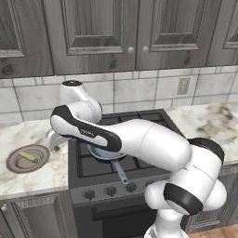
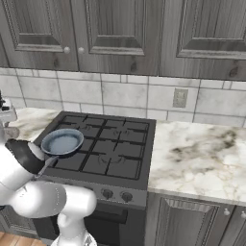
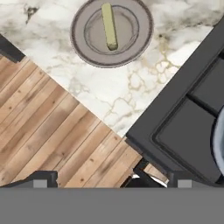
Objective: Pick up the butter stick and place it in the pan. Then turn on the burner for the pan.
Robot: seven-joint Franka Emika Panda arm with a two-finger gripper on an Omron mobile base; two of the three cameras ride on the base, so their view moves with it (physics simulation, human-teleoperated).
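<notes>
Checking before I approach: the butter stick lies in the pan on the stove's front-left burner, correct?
Not quite. The butter stick lies on the brown plate on the counter left of the stove, as the hand view shows. The pan on the front-left burner holds nothing.

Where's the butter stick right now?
The butter stick lies on the round brown plate on the marble counter, left of the stove.

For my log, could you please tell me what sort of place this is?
A rendered home kitchen, it seems: a gas stove with a pan on it, marble counters, and wood cabinets above.
</notes>
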